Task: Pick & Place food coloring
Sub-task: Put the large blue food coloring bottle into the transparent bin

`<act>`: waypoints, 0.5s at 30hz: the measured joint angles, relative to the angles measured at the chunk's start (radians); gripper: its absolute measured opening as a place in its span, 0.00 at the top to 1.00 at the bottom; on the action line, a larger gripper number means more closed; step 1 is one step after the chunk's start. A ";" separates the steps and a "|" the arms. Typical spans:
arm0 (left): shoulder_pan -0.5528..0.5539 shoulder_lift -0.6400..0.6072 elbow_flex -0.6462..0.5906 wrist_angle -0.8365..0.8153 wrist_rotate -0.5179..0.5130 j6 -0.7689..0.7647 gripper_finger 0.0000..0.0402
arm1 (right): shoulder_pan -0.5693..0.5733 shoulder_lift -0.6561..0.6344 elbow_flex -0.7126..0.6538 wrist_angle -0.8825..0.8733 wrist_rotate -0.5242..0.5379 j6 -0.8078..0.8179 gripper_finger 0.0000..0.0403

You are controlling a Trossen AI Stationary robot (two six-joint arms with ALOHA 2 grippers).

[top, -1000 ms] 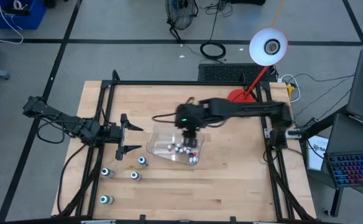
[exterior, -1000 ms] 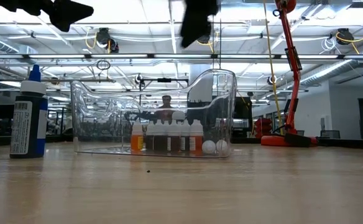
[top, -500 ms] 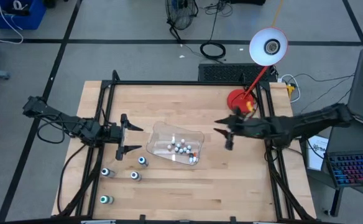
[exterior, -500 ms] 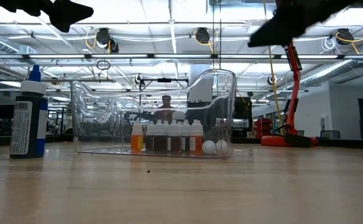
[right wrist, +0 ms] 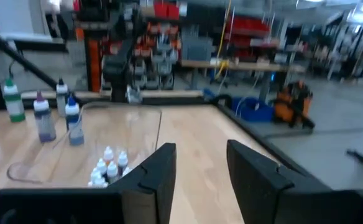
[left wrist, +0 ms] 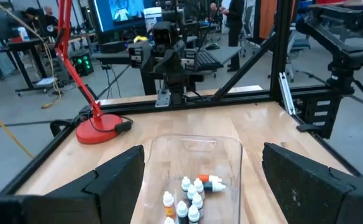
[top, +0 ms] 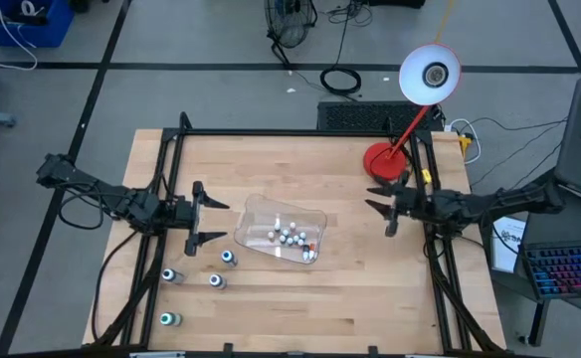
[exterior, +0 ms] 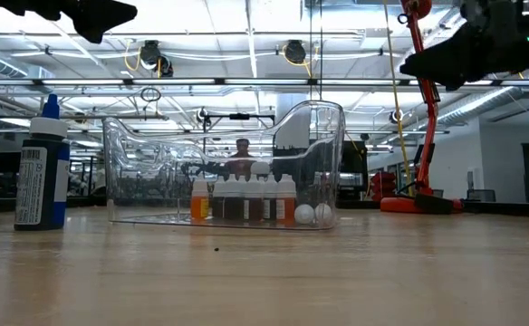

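Several tiny whitish food coloring bottles (top: pixel 290 239) stand and lie inside the clear tray (top: pixel 261 221) at the table's middle; they also show in the low view (exterior: pixel 242 199) and the left wrist view (left wrist: pixel 191 199). More bottles with blue or green tops (top: pixel 229 258) (top: pixel 169 319) stand on the table near the front left. My left gripper (top: pixel 206 214) is open and empty, level, just left of the tray. My right gripper (top: pixel 382 209) is open and empty, raised near the table's right edge, pointing toward the tray (right wrist: pixel 107 137).
A red desk lamp's base (top: pixel 380 159) stands at the back right, close behind my right gripper. A dark bottle with a blue top (exterior: pixel 40 172) stands left of the tray in the low view. Black frame rails (top: pixel 171 169) run along the table's left and right sides.
My right gripper has drawn back from above the tray toward the table's right edge, empty. The tray and the bottles have kept their places.
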 joint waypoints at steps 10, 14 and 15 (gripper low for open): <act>0.000 0.000 0.000 -0.001 -0.001 0.067 0.19 | 0.000 -0.202 -0.176 0.130 0.021 -0.085 0.68; 0.000 0.000 0.000 -0.001 0.000 0.054 0.19 | 0.000 -0.235 -0.187 0.068 0.016 -0.109 0.68; 0.000 0.000 0.000 -0.001 0.000 0.054 0.19 | 0.000 -0.239 -0.187 0.036 0.005 -0.109 0.68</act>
